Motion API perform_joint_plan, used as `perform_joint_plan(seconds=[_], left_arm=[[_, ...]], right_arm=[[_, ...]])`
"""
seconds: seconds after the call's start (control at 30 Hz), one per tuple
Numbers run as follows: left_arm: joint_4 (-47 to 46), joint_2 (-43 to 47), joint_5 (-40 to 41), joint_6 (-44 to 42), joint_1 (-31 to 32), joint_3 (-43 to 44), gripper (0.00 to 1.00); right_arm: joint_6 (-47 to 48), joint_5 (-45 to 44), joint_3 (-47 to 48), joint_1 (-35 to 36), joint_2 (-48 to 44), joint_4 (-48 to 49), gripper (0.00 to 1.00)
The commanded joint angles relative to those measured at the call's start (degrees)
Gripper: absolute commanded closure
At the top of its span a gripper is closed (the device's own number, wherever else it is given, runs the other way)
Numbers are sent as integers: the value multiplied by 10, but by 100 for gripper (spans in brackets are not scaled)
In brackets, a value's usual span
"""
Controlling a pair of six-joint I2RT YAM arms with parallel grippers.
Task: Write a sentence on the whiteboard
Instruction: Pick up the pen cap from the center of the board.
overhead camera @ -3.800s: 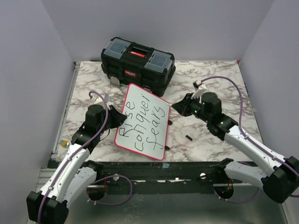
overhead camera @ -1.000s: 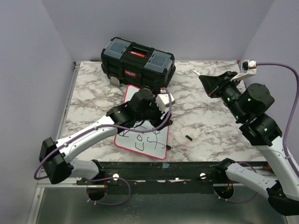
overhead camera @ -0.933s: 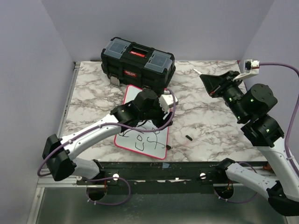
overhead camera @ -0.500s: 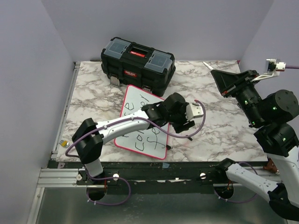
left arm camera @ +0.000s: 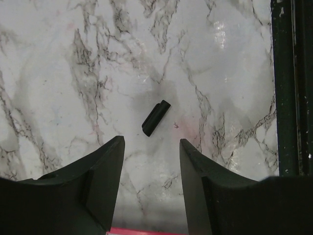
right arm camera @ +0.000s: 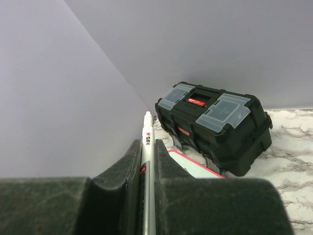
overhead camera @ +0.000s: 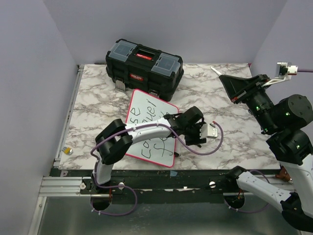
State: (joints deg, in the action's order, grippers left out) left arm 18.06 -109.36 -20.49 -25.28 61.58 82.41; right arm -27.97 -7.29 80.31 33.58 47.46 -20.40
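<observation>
Whiteboard [overhead camera: 161, 108], glossy white, pink rim, rounded corners: lying flat just in front of the toolbox [overhead camera: 144, 61]. Its sentence [overhead camera: 139, 115] is partly hiding under the left arm [overhead camera: 146, 131].
Left gripper [left arm camera: 151, 141]: having swung off the board, now hovering front-right of the toolbox, jaws apart and empty, over a small black cap [left arm camera: 156, 118] on the marble [left arm camera: 220, 73].
Right gripper [right arm camera: 148, 161]: raised right of the toolbox, clamping a slim marker [right arm camera: 147, 142].

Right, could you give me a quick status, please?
Left gripper open over cap. Right gripper shut on marker, raised. Sentence on whiteboard; left arm partly covers it.
</observation>
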Motion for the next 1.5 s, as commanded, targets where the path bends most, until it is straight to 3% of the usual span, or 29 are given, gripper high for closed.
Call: perform_joint_plan(seconds=[0.0, 0.8, 0.93, 1.13, 1.27, 1.47], left_arm=[[-5, -41, -45, -49, 4, 19, 50], [40, -152, -16, -75, 4, 90, 52], [50, -165, -9, -74, 4, 93, 59], [60, -175, -4, -77, 4, 90, 84], [50, -162, -18, -70, 4, 78, 96], [17, -103, -50, -24, 4, 59, 100]], right_arm=[[-7, 17, 7, 3, -4, -17, 99], [-11, 20, -5, 3, -16, -21, 99], [-12, 20, -8, 3, -17, -19, 99], [-14, 20, -9, 3, -16, -21, 99], [-14, 15, -15, 3, -18, -22, 99], [-9, 0, -21, 3, -20, -24, 99]])
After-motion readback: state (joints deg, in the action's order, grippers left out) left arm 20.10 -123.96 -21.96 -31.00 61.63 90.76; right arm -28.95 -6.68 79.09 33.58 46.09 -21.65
